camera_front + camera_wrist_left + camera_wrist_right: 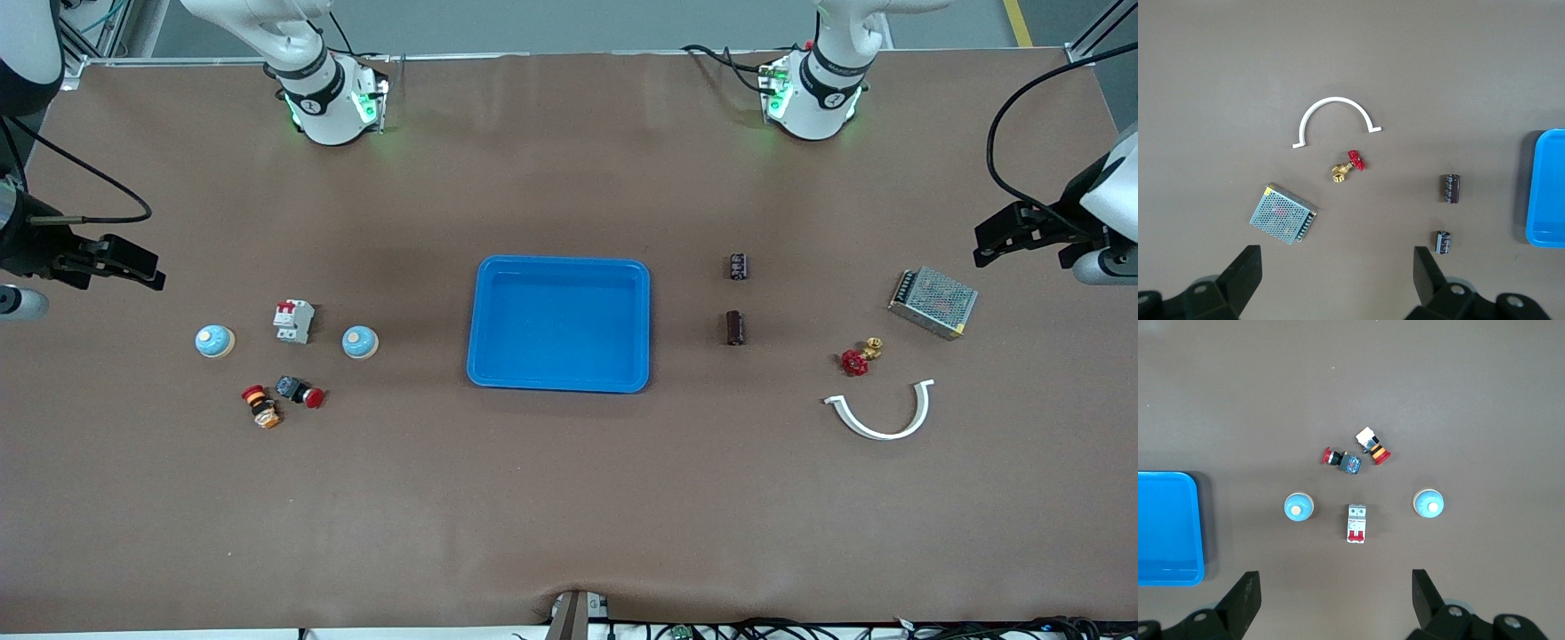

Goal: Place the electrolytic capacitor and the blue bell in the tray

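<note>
My left gripper [1335,280] hangs with jaws spread wide and nothing between them, over bare table at the left arm's end; my right gripper [1331,600] is the same, wide and empty, over the right arm's end. Under my left wrist lie two electrolytic capacitors, the larger capacitor [735,327] nearer the front camera and the smaller capacitor [738,266] farther from it; near them a red-handled valve [1347,167], a white curved clip [1335,120] and a mesh power supply [1283,214]. Under my right wrist, two blue bells, one bell [1298,507] close to the tray [560,378], the outer bell [1428,503] well apart from it; a circuit breaker [1356,523] between them; two red push buttons [1358,452] nearby. The tray sits mid-table, empty.
</note>
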You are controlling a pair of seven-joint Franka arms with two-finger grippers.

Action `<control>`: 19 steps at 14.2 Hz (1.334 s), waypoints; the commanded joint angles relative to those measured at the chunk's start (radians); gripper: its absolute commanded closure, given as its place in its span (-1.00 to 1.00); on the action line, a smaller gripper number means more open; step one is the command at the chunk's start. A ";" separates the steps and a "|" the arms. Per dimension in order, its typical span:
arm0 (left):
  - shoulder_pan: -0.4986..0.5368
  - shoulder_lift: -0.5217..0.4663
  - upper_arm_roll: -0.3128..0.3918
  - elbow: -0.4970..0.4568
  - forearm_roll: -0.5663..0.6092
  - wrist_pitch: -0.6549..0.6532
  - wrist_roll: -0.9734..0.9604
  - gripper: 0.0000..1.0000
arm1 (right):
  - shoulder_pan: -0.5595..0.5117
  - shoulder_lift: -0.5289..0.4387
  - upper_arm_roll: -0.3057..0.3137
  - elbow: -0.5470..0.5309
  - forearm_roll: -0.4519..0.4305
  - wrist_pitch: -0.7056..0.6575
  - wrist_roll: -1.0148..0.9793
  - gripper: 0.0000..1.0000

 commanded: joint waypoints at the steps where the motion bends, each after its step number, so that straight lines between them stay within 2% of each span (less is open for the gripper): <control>1: 0.004 -0.005 0.000 -0.007 -0.017 0.018 0.013 -1.00 | -0.007 -0.004 0.012 0.012 -0.009 -0.009 0.013 -1.00; 10: -0.005 -0.003 -0.001 -0.015 -0.051 0.027 -0.001 -1.00 | -0.005 -0.004 0.013 0.005 -0.008 -0.011 0.021 -1.00; 17: -0.007 -0.012 -0.032 -0.102 -0.037 0.036 -0.004 -1.00 | 0.005 -0.001 0.013 0.002 -0.006 -0.014 0.022 -1.00; 19: -0.008 -0.028 -0.034 -0.142 -0.031 0.083 0.007 -1.00 | 0.018 0.002 0.015 -0.002 0.000 -0.044 0.025 -1.00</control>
